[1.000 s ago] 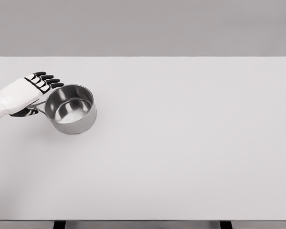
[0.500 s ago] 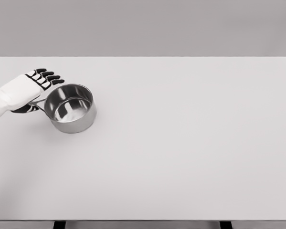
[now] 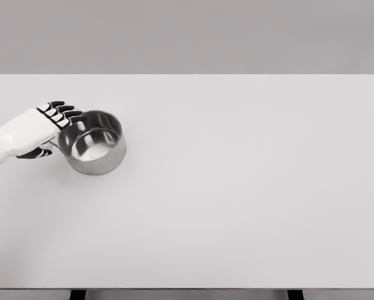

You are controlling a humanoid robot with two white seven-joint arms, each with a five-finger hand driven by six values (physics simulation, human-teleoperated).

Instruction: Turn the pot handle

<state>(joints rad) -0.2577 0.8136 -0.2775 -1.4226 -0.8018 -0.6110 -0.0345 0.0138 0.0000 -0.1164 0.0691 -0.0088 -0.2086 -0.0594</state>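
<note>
A shiny steel pot (image 3: 94,161) stands upright on the left part of the white table (image 3: 236,187). Its handle points left and is almost wholly hidden under my left hand (image 3: 49,128). That hand lies over the handle. Its black-tipped fingers (image 3: 67,112) stretch out flat and reach the pot's left rim, and the thumb (image 3: 34,153) shows below the palm. The fingers are not curled around anything I can see. No right arm shows in the head view.
The table's front edge runs along the bottom of the picture, with two dark legs (image 3: 78,294) beneath it. A plain grey wall stands behind the table's far edge.
My left hand has slid a little toward the near side and down over the handle. The pot has stayed where it was.
</note>
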